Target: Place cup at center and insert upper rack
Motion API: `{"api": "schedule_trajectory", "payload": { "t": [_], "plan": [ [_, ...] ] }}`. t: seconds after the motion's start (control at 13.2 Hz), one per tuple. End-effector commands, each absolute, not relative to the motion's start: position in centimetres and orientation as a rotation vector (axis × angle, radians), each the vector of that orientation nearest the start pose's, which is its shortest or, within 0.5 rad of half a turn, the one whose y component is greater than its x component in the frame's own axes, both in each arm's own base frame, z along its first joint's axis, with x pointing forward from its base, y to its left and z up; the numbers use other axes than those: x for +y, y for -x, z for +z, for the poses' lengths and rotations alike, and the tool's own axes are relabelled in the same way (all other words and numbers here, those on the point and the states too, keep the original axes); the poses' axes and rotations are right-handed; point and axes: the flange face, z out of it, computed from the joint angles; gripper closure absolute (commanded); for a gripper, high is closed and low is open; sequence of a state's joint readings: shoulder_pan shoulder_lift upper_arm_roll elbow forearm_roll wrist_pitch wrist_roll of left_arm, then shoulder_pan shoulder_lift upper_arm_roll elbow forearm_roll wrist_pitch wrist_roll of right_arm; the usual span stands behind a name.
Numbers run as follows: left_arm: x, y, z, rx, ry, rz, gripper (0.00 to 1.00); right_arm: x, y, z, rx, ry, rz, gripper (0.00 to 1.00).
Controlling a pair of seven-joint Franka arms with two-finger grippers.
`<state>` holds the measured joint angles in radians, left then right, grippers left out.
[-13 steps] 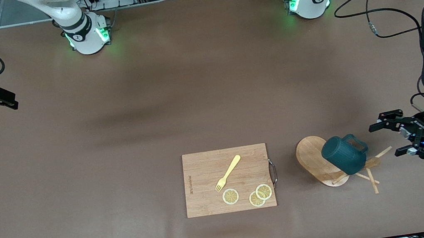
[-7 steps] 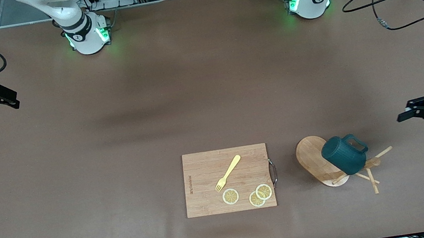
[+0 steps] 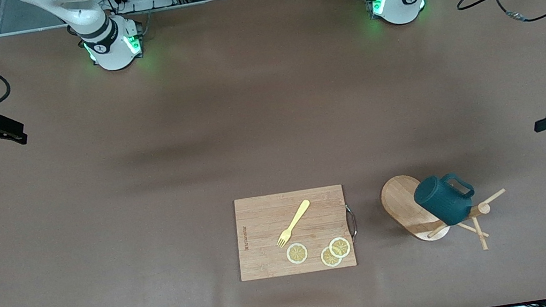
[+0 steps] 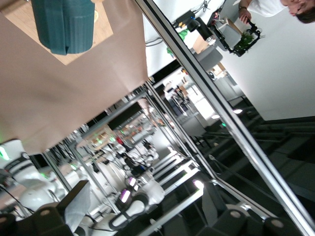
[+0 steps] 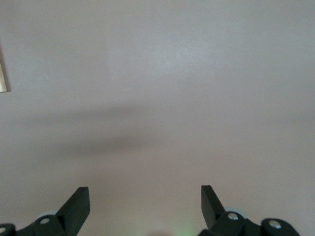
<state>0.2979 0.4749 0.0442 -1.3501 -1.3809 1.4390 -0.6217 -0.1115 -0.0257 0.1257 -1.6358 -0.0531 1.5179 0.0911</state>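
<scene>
You are looking at a brown covered surface (image 3: 150, 204) with both arm bases standing along the edge farthest from the front camera. Near the front camera's edge, about midway along, a rectangular wooden cutting board (image 3: 261, 220) lies flat on it, its metal handle (image 3: 352, 222) facing the left arm's end. Beside that handle, toward the left arm's end, the upper rack (image 3: 405, 204) stands upright, its oval base flat on the covering and its pegs up in the air. The cup (image 3: 442, 201) rests against the rack's post, on its side.
</scene>
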Motion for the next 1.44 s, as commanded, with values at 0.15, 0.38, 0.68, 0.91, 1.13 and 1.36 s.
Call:
{"api": "schedule_trajectory", "payload": {
  "t": [0.15,0.38,0.68,0.91,1.13,1.36],
  "plan": [
    [10.0,-65.5,54.7,0.916,-1.701,-0.511,0.0,-0.1,-53.2,60.5,0.129,3.216,0.219,0.0],
    [8.4,-64.7,55.7,0.918,-1.832,-0.502,0.0,-0.8,-53.3,60.8,0.15,3.216,0.195,0.0],
    [3.2,-63.5,57.1,0.895,-2.101,-0.478,0.0,-0.6,-53.2,60.8,0.147,3.205,0.192,0.0],
    [-0.6,-63.1,57.4,0.853,-2.318,-0.415,0.0,-1.4,-53.2,61.0,0.177,3.163,0.184,0.0],
    [-4.5,-62.8,56.8,0.773,-2.559,-0.355,0.0,-4.1,-52.7,61.7,0.185,3.084,0.162,0.0],
    [-8.2,-62.3,56.3,0.678,-2.775,-0.293,0.0,-4.4,-52.5,61.9,0.15,3.079,0.153,0.0]
  ]
}}
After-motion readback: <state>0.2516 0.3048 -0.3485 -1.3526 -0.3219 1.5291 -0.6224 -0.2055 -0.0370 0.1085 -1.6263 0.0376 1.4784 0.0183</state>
